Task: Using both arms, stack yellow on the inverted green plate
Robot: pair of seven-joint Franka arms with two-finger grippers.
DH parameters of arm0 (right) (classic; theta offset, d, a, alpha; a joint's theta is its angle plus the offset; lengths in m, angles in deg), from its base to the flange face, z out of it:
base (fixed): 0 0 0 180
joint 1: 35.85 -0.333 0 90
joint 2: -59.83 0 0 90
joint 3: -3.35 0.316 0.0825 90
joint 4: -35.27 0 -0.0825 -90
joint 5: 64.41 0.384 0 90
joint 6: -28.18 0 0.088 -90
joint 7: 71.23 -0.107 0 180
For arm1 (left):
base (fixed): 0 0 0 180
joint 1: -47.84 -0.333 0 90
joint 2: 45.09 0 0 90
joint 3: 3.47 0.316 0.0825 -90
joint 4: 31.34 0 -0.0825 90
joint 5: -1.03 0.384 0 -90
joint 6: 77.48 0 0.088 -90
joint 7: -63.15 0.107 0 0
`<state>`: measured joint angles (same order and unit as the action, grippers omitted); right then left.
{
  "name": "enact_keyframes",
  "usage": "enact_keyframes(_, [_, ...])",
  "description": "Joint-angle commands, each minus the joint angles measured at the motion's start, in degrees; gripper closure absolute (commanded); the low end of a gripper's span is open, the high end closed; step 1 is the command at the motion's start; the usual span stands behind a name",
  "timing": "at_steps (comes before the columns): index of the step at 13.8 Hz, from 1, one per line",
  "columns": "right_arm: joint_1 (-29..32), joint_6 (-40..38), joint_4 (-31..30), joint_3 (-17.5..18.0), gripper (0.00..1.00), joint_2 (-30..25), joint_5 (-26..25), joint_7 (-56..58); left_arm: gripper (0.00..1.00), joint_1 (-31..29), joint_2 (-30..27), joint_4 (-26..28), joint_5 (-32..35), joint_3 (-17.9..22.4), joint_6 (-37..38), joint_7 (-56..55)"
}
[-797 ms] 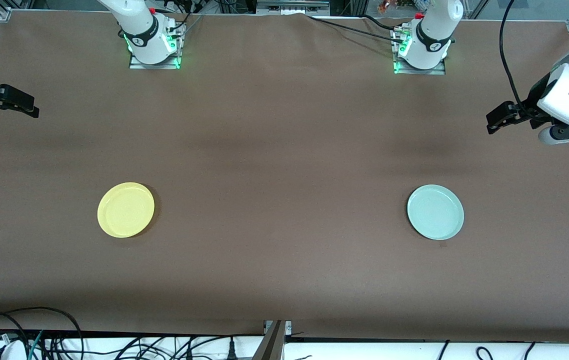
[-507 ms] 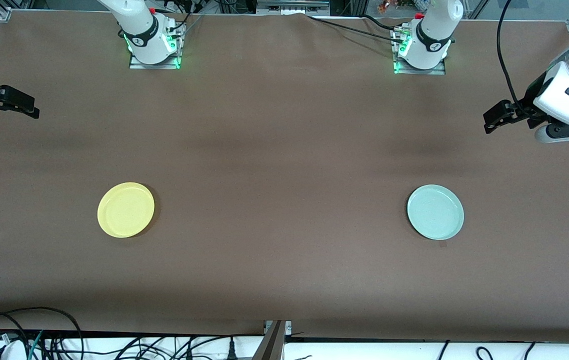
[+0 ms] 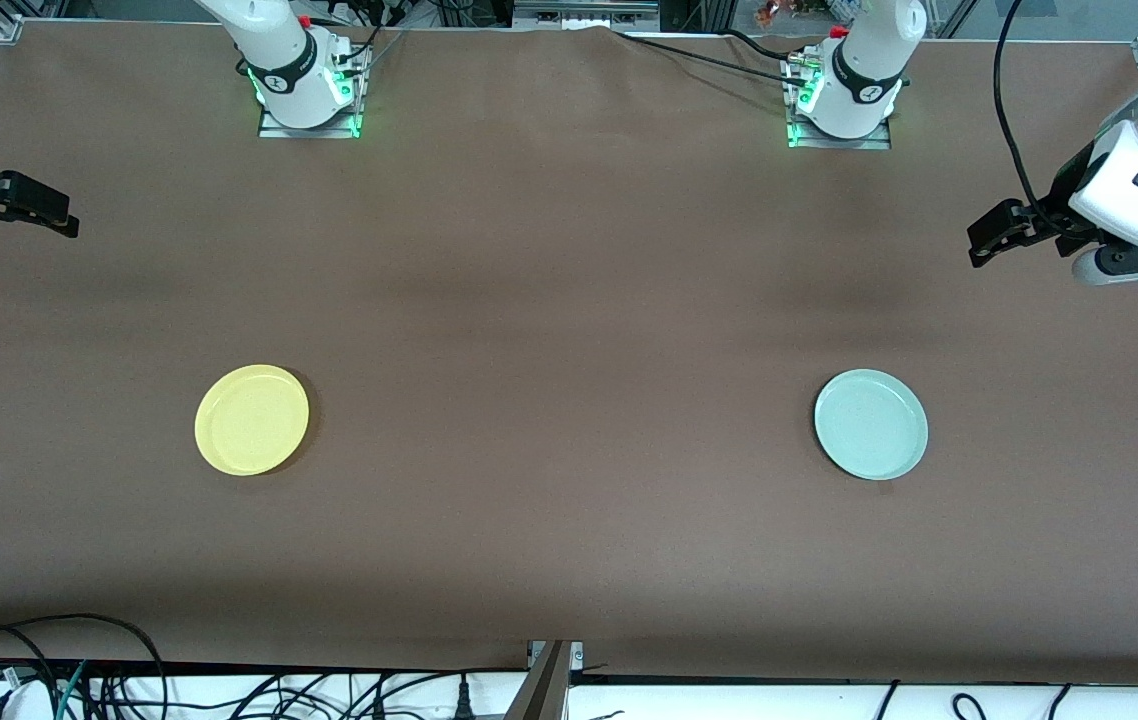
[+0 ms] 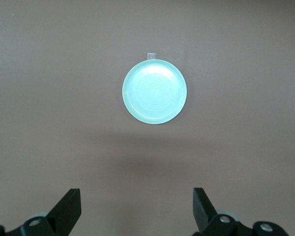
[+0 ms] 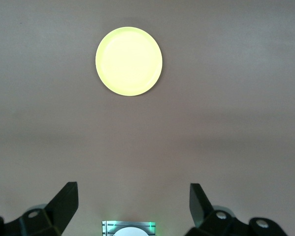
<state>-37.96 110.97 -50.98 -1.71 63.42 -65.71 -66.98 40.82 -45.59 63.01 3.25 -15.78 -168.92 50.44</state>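
Round yellow shallow plate (image 3: 251,419) and round pale mint-green shallow plate (image 3: 870,424): both flat, the yellow one rim up, the green one upside down, well apart on my brown table (image 3: 569,330). My left gripper (image 4: 137,211) and right gripper (image 5: 132,206): raised over their own table ends, fingers spread, empty.

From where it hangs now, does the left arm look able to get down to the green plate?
Probably yes: the left gripper, open, hangs over bare table at its own end, and the green plate lies alone with nothing around it.

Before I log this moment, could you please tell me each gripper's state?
Left gripper: open, holding nothing.
Right gripper: open, holding nothing.
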Motion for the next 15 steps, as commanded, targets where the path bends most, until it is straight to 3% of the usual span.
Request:
enact_keyframes(1, [0.35, -0.26, 1.26, 0.14, 0.00, 0.54, 0.59, -0.21, 0.00, -0.64, -0.46, -0.04, -0.38, -0.44, 0.21, -0.12])
enact_keyframes(15, [0.35, 0.18, 1.26, 0.05, 0.00, 0.71, 0.59, -0.13, 0.00, -0.64, 1.03, -0.13, -0.20, -0.44, 0.21, 0.68])
